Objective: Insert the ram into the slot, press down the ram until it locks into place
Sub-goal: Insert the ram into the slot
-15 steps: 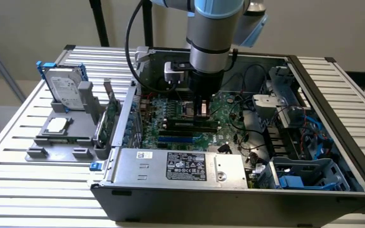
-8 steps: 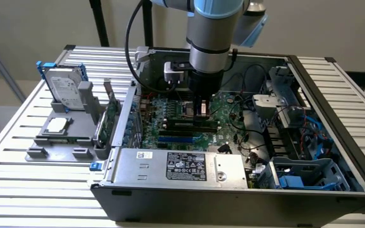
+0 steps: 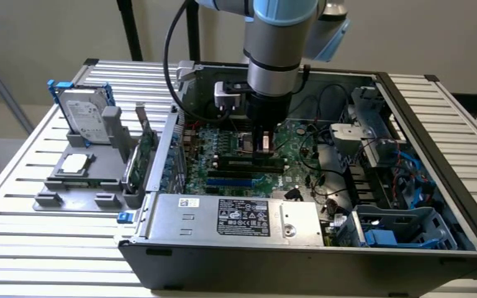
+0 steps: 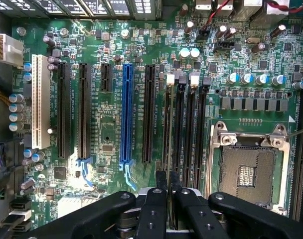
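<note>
Tool (image 4: pixel 167 174) clenched narrowly on what seems the ram (image 4: pixel 167 129), standing edge-on in a black slot (image 3: pixel 247 164) near the processor socket (image 4: pixel 246 174); whether it has locked cannot be told.

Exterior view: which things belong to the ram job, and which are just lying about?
Job: gripper, black memory slots.
Lying about: hard drive, processor chip, grey tray, power supply, blue slot.
</note>
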`<state>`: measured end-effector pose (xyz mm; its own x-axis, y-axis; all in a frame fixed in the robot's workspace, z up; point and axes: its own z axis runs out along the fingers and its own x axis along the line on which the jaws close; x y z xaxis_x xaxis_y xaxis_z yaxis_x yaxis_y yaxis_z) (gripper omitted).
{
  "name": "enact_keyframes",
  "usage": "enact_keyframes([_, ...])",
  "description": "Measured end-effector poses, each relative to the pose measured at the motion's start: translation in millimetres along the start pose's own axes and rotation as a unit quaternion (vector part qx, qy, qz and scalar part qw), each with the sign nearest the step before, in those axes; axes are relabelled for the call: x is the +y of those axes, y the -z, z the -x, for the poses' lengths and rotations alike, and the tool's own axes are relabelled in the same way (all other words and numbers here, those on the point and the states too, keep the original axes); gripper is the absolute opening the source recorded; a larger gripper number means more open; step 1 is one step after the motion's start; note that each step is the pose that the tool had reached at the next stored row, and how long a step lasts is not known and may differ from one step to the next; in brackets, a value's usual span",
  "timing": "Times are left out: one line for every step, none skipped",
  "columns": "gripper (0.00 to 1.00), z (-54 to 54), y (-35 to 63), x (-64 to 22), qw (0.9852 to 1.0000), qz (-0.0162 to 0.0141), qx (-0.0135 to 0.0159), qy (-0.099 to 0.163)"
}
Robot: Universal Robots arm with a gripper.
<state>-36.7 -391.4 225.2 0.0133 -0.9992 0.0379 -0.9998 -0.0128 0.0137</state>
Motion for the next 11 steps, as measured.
enact_keyframes([0.13, 0.0, -0.6, 0.0, 1.0000, 0.0000, 0.0000, 0.000])
enact_keyframes([0.13, 0.0, -1.1, 0.0, 1.0000, 0.0000, 0.0000, 0.000])
enact_keyframes([0.13, 0.0, -1.5, 0.0, 1.0000, 0.0000, 0.0000, 0.000])
enact_keyframes([0.13, 0.0, -1.9, 0.0, 1.0000, 0.0000, 0.0000, 0.000])
enact_keyframes([0.13, 0.0, -2.2, 0.0, 1.0000, 0.0000, 0.0001, 0.000])
enact_keyframes([0.15, 0.0, -2.3, 0.0, 1.0000, 0.0000, 0.0001, 0.000])
enact_keyframes([0.15, 0.0, -2.3, 0.0, 1.0000, 0.0002, 0.0001, 0.000])
enact_keyframes([0.15, 0.1, -2.3, 0.0, 1.0000, 0.0008, 0.0001, 0.000])
enact_keyframes([0.21, 0.0, -1.6, 0.0, 1.0000, 0.0019, 0.0000, 0.000])
enact_keyframes([0.21, 0.0, 0.1, 0.0, 1.0000, 0.0033, -0.0003, 0.001])
enact_keyframes([0.21, -0.1, 2.5, 0.1, 1.0000, 0.0046, -0.0003, 0.001])
